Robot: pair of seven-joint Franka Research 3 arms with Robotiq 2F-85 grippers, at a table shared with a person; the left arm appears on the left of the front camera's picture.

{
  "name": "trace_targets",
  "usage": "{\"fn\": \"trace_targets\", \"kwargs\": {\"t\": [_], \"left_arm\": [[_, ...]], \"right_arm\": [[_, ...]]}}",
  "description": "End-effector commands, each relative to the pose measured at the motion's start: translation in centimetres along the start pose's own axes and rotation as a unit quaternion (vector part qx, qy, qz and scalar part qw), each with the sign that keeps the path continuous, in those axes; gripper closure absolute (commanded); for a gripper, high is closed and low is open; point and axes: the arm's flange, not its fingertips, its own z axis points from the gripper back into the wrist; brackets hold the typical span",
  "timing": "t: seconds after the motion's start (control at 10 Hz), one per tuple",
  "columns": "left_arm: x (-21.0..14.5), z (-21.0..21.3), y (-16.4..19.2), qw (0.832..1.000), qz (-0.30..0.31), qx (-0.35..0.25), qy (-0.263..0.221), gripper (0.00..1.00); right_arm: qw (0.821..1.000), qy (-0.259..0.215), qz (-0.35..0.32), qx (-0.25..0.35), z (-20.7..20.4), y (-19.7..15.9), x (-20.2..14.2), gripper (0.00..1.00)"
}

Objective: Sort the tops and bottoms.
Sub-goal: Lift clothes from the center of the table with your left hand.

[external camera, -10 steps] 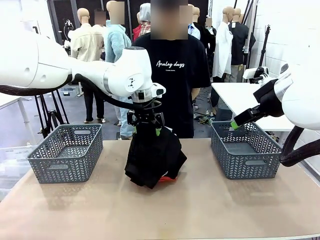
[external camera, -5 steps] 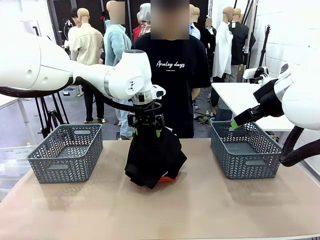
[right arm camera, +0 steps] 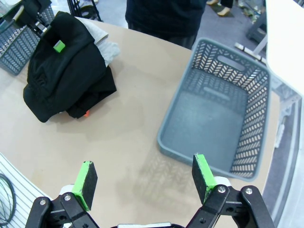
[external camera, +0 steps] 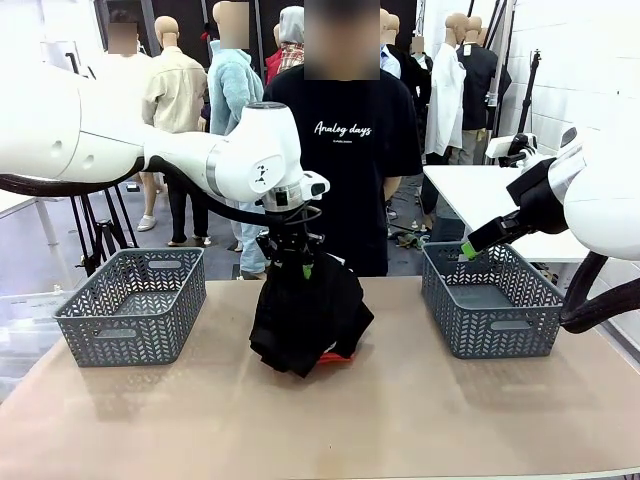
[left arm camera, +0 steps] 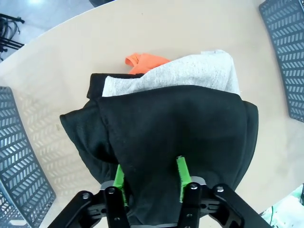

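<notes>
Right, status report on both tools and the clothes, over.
Left tool pinching topmost black garment. Right tool open, hovering by basket. Grey top, orange top underneath it.

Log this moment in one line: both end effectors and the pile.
left end effector: pinching black garment atop pile | right end effector: open, over table | pile: grey top, orange-red top partly under it

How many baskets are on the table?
2. The left basket and the right basket stand at opposite ends of the table, the clothes pile between them.
</notes>
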Motion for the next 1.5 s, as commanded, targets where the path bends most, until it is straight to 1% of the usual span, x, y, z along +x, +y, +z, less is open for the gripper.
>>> {"fn": "trace_targets", "kwargs": {"t": [0.0,0.5,0.6,0.7,1.0,1.1,1.2,1.3,1.4], "left_arm": [[-1.1,0.1,0.4,1.000,0.018,-0.007,-0.004,1.00],[-1.4,0.3,0.9,0.999,0.033,-0.001,-0.005,1.00],[-1.8,1.2,1.0,1.000,0.006,0.014,-0.008,1.00],[-0.2,0.2,0.4,1.000,0.012,0.000,0.001,1.00],[-0.3,0.5,0.3,1.000,0.011,0.001,0.000,1.00],[0.2,5.1,0.2,0.998,0.021,0.002,-0.051,1.00],[0.6,9.8,0.4,0.994,0.020,0.019,-0.103,1.00],[0.3,13.5,0.5,0.991,0.028,0.036,-0.129,1.00],[-0.2,16.2,0.4,0.985,0.034,0.039,-0.163,1.00]], "right_arm": [[1.000,0.001,0.001,0.005,-0.1,-0.1,-0.1,0.00],[1.000,0.001,0.001,0.005,-0.1,-0.1,-0.1,0.00],[1.000,0.001,0.001,0.005,-0.1,-0.1,-0.1,0.00],[1.000,0.001,0.001,0.005,-0.1,-0.1,-0.1,0.00],[1.000,0.001,0.001,0.005,-0.1,-0.1,-0.1,0.00],[1.000,0.001,0.001,0.005,-0.1,-0.1,-0.1,0.00],[1.000,0.001,0.001,0.005,-0.1,-0.1,-0.1,0.00],[1.000,0.001,0.001,0.005,-0.1,-0.1,-0.1,0.00],[1.000,0.001,0.001,0.005,-0.1,-0.1,-0.1,0.00]]}}
